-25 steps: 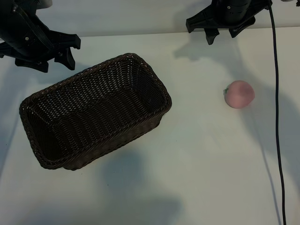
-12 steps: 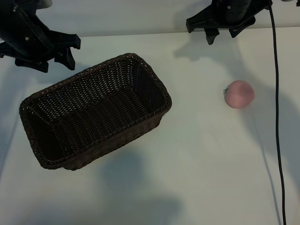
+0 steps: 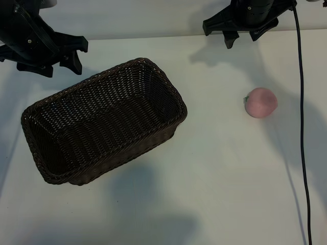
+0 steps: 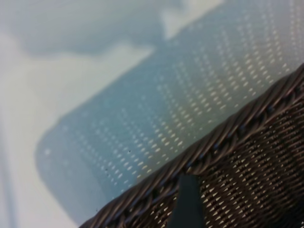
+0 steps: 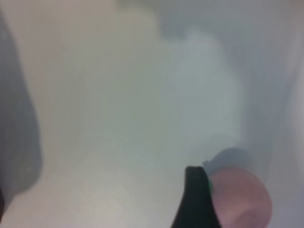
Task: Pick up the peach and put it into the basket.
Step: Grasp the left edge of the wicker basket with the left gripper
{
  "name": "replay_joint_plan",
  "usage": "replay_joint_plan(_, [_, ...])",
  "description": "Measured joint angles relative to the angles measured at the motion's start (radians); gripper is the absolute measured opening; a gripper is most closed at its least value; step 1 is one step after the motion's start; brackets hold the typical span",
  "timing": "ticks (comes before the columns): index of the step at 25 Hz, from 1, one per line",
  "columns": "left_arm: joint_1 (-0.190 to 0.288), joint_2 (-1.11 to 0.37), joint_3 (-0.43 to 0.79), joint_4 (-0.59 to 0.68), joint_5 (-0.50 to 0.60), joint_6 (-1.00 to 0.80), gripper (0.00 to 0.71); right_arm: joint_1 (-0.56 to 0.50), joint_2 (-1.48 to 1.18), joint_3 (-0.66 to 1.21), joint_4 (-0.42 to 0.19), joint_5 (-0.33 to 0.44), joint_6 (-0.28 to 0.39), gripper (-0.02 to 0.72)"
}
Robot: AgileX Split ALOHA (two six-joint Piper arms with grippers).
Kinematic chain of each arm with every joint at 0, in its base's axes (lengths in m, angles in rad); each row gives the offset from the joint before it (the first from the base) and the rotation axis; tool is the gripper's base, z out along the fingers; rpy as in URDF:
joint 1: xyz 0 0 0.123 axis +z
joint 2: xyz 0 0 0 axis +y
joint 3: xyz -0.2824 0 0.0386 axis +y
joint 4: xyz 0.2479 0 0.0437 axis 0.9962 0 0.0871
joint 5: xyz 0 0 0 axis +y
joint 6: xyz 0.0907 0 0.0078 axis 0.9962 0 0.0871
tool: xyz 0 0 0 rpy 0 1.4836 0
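The small, round, pale pink matte peach [image 3: 261, 102] lay on the white counter [image 3: 219, 168] at the right of the scene, its tiny green stem bit turned toward the left. It sat alone, with nothing touching it, well apart from the large rectangular dark brown woven wicker basket [image 3: 110, 148]. The basket stood upright on the counter at the left, set at a slant so that its right end lay farther back than its left. It had rounded corners and a braided rim, and its inside held nothing.
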Motion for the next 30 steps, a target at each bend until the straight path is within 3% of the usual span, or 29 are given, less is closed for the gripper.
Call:
replay_joint_plan(5, [0.000,0.000,0.000,0.000,-0.009,0.000,0.592,0.000,0.000,0.000,0.000,0.000,0.000,0.526])
replay_joint_plan(9, [0.000,-0.016,0.000,0.002,0.067,-0.014,0.592,0.000,0.000,0.000,0.000,0.000,-0.003,0.526])
replay_joint_plan(20, [-0.002,-0.232,0.008,0.134,0.208,-0.191,0.592,0.000,0.000,0.000,0.000,0.000,-0.007,0.526])
replay_joint_plan(30, [-0.002,-0.386,0.409,0.151,0.034,-0.332,0.592,0.000,0.000,0.000,0.000,0.000,-0.015,0.526])
